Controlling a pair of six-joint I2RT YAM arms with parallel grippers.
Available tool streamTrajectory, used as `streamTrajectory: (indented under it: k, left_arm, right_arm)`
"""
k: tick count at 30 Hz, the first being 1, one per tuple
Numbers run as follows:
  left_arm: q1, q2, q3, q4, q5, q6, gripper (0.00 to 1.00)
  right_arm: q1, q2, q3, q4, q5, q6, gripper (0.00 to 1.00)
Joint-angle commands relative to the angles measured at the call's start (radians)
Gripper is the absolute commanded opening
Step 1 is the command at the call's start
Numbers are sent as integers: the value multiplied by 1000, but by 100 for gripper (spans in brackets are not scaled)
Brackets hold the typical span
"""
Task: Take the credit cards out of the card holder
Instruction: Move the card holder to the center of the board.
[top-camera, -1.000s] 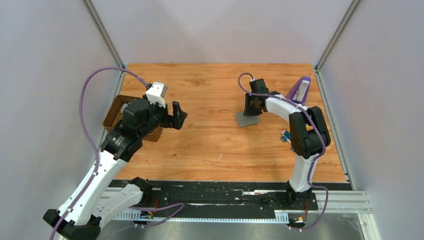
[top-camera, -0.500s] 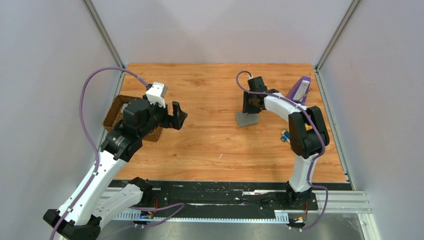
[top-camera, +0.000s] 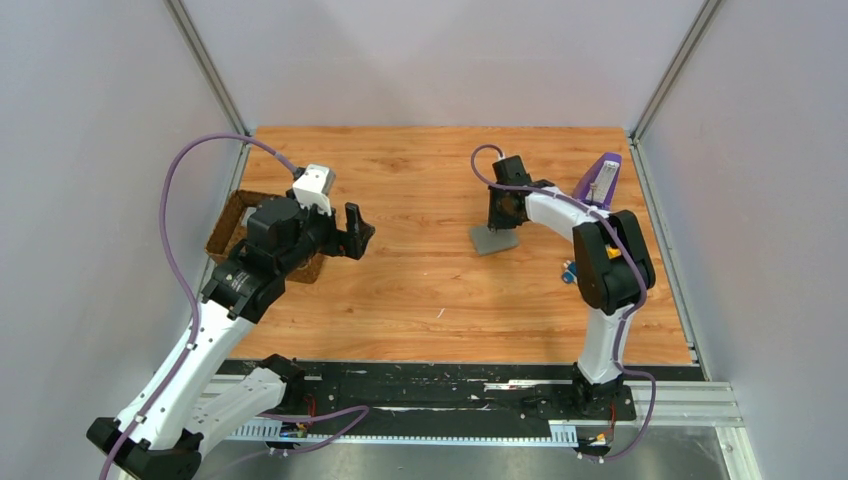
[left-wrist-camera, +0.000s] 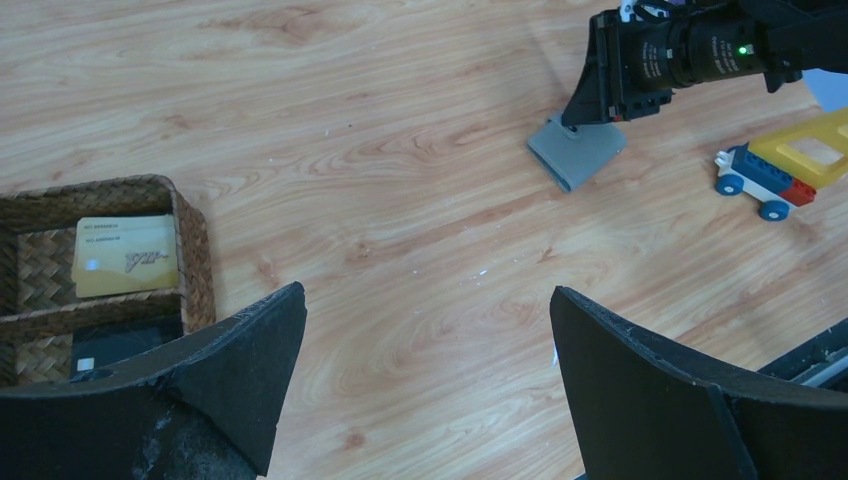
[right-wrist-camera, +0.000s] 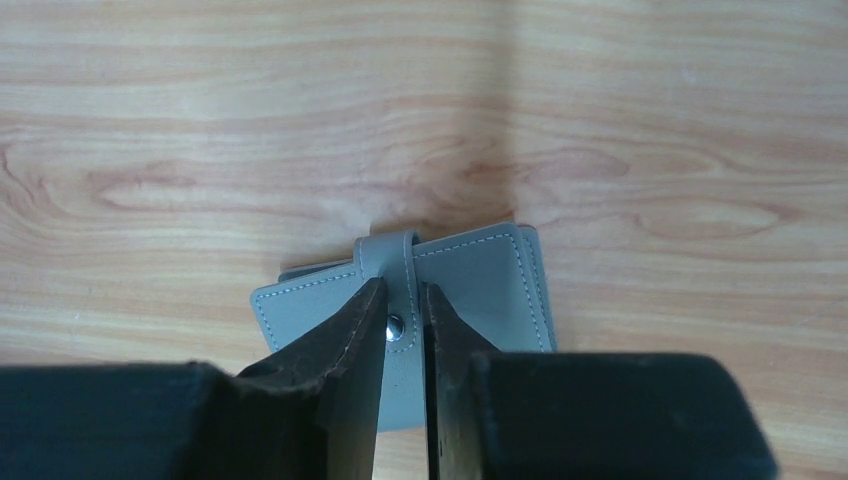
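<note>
The grey card holder (right-wrist-camera: 480, 280) lies folded flat on the wood table, also visible in the top view (top-camera: 494, 240) and the left wrist view (left-wrist-camera: 578, 152). My right gripper (right-wrist-camera: 403, 290) points down onto it, its two fingers closed narrowly on the snap strap (right-wrist-camera: 400, 262) from either side. Two overlapping tan credit cards lie in the woven tray (left-wrist-camera: 195, 260) at the left. My left gripper (left-wrist-camera: 428, 292) hovers wide open beside that tray (top-camera: 225, 225), holding nothing. No cards show at the holder itself.
A toy car of coloured bricks (left-wrist-camera: 755, 180) sits right of the holder, near the right arm (top-camera: 570, 271). A purple and white object (top-camera: 600, 180) stands at the back right. A dark item (left-wrist-camera: 110, 345) fills the tray's near compartment. Grey walls enclose the table.
The right gripper's jaws widened a little, then narrowed onto the holder's strap, and its wrist shifted slightly. The left arm and the holder have not moved.
</note>
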Motion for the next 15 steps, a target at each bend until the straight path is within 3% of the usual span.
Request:
streamTrajectory:
  k: [1,7,15]
  left_arm:
    - [3,9,14,4,-32,23,100]
    - [3,10,10,2,-44,25,100]
    - [2,70,41,-52,-21,6,100]
  right_arm:
    - [56,-54,-78,-66,-13,84,18]
    - [144,-147,-185,-125,-27,272,17]
    - [229,-278,-354,-92,-203,645,17]
